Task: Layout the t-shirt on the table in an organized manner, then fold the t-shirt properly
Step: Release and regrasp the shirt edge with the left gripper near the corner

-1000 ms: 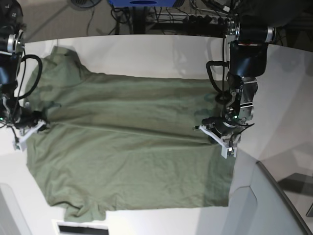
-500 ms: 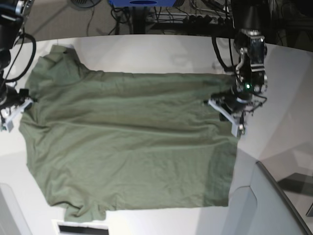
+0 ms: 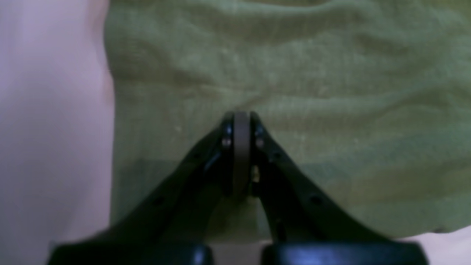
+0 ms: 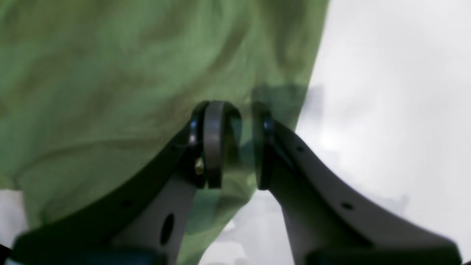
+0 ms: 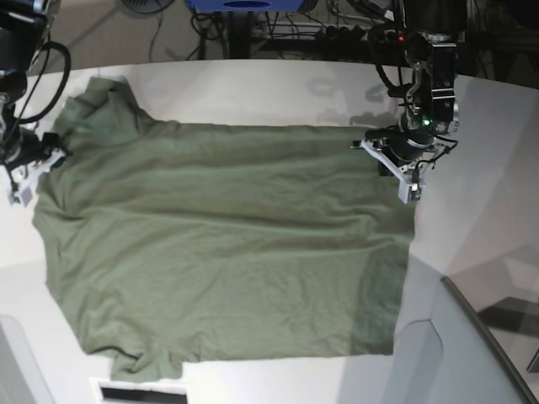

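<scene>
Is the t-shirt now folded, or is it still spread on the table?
Spread. The t-shirt lies open and mostly flat on the table, both sleeves out and no part doubled over.

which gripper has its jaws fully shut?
The left gripper, over the t-shirt: its pads meet, while the right gripper shows a gap.

I see the olive-green t-shirt point(image 5: 219, 244) spread nearly flat on the white surface point(image 5: 253, 88), lightly wrinkled, sleeves toward my camera's left, hem at the right, one long edge near the front rim.
</scene>
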{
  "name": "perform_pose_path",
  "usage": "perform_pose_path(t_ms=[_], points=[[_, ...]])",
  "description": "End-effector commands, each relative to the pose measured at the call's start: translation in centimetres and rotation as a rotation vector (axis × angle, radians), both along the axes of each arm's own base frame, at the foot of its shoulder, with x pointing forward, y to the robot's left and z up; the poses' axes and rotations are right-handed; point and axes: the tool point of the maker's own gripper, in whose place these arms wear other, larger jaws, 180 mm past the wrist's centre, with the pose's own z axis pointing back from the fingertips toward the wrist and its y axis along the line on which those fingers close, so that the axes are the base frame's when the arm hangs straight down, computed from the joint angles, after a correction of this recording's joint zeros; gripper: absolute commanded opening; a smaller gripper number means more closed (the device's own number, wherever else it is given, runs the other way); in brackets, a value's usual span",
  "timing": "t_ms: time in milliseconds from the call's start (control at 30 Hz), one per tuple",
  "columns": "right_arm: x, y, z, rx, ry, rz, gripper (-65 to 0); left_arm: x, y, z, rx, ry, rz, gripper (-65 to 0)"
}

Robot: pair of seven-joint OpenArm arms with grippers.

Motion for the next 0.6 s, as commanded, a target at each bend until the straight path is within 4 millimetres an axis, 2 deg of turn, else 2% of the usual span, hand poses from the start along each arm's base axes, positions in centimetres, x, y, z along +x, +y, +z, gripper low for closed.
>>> perform_pose_path(t_ms=[0, 133, 267, 400, 467, 533, 567], points=[[0.6, -1.2, 0.9, -0.024, -0.028, -0.002, -53.0, -1.1, 0.5, -0.5, 0.015, 0.041, 0.004, -65.0], [0.2, -1.1, 0.8, -0.022, -0.020, -0.002, -53.0, -1.1, 0.4, -0.3, 0.016, 0.035, 0.002, -65.0], [0.3, -1.1, 0.9, -0.025, -0.024, -0.001, -53.0, -0.4, 0.1, 1.4, 0.023, -0.012, -0.013, -65.0], [0.9, -1.8, 2.7, -0.074, -0.058, -0.022, -53.0, 0.5, -0.3, 3.2, 0.030, -0.052, -0.027, -65.0], [1.7, -1.9, 4.9, -0.116, -0.115, -0.010, -52.4, 0.4, -0.4, 3.7, 0.032, -0.028, -0.030, -65.0], [1.8, -1.1, 6.3, -0.134, -0.152, 0.015, -52.2, 0.9, -0.3, 4.8, 0.032, -0.050, -0.024, -65.0], [1.7, -0.6, 7.0, -0.139, -0.164, 0.024, -51.9, 1.1, 0.4, 5.5, 0.036, -0.070, -0.002, -65.0]])
